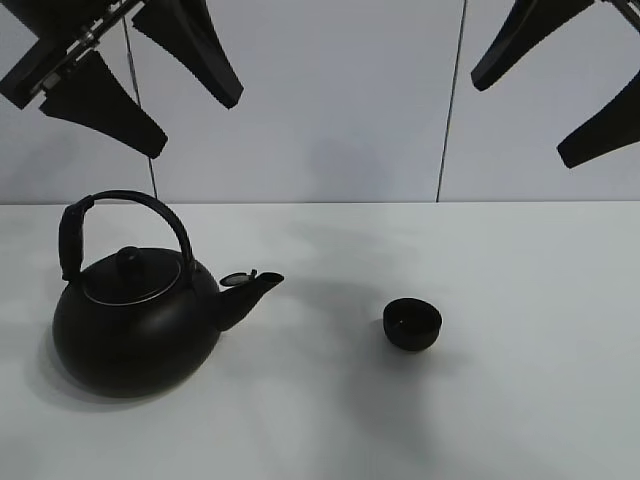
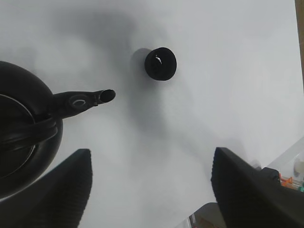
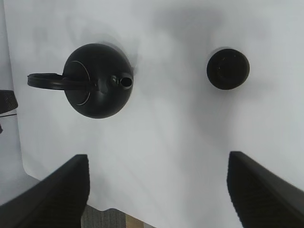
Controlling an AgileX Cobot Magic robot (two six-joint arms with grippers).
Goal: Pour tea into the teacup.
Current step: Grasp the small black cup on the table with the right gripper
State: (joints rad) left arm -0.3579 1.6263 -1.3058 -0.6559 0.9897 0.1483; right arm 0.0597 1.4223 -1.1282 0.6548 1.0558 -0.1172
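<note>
Found the teacup (image 1: 412,324) upright on the white surface (image 1: 520,260), on the right of the kettle (image 1: 135,325) and well apart from its spout (image 1: 262,283). Saw the left gripper (image 1: 190,120) and right gripper (image 1: 525,119) raised high above both, jaws spread wide on each, holding nothing, touching neither vessel.

The high camera faces the tabletop (image 1: 520,420) from the front, from near. Both wrist cameras look down from well above — both share the kettle (image 3: 97,85) and the teacup (image 3: 228,69), beyond their fingers (image 3: 52,190).
</note>
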